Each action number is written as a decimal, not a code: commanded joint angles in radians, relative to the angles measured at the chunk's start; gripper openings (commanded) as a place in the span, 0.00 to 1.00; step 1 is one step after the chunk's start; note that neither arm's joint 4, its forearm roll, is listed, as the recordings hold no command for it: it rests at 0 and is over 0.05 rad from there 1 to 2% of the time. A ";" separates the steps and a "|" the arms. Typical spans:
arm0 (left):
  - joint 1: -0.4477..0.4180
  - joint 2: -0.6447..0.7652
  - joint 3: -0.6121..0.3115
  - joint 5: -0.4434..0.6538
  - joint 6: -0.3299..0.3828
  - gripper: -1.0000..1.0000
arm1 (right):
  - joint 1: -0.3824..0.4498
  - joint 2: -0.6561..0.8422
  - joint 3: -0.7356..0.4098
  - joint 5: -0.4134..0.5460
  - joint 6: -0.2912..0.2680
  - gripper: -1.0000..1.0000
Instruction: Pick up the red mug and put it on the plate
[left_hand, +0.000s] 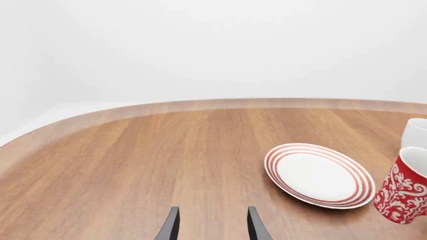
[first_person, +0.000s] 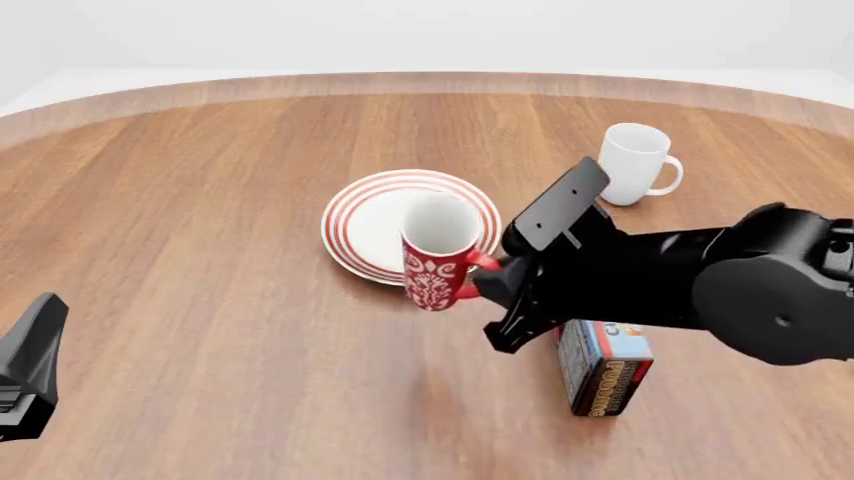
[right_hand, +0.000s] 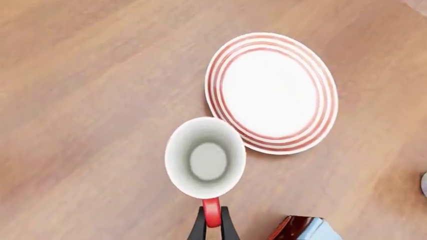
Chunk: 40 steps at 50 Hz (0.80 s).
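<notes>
At the near left corner of the front view, the left end effector (first_person: 30, 365) is parked low over bare wood; in its wrist view the two dark fingers are seen spread apart with nothing between them, apparently kept out of the way. Nearer the middle right, a small printed box (first_person: 603, 365) stands on the wooden tabletop (first_person: 200, 250), partly hidden by the black right arm. Just beyond it, the right end effector (right_hand: 211, 225) is clenched on the red loop handle of the red mug (first_person: 439, 252); the handle is pinched between the fingers in the right wrist view, a hold that leaves the mug upright with its white interior open to the camera. The mug is seen at the near edge of the plate (first_person: 374, 225), overlapping its red-ringed rim in the front view, yet beside it with a shadow beneath in the wrist view, so it is judged to be lifted and not yet set down. Farthest back, to the right, a plain white mug (first_person: 633, 163) stands well apart.
</notes>
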<state>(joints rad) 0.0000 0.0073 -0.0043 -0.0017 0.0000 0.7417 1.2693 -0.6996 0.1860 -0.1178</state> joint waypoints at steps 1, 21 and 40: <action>0.000 0.000 0.000 0.000 0.000 1.00 | -0.033 -0.015 -0.082 0.046 -0.025 0.00; 0.000 0.000 0.000 0.000 0.000 1.00 | -0.087 0.080 -0.219 0.039 -0.072 0.00; 0.000 0.000 0.000 0.000 0.000 1.00 | -0.144 0.152 -0.289 0.014 -0.095 0.00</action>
<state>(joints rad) 0.0000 0.0073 -0.0043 -0.0017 0.0000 0.6255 1.3876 -0.9460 0.2091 -0.2075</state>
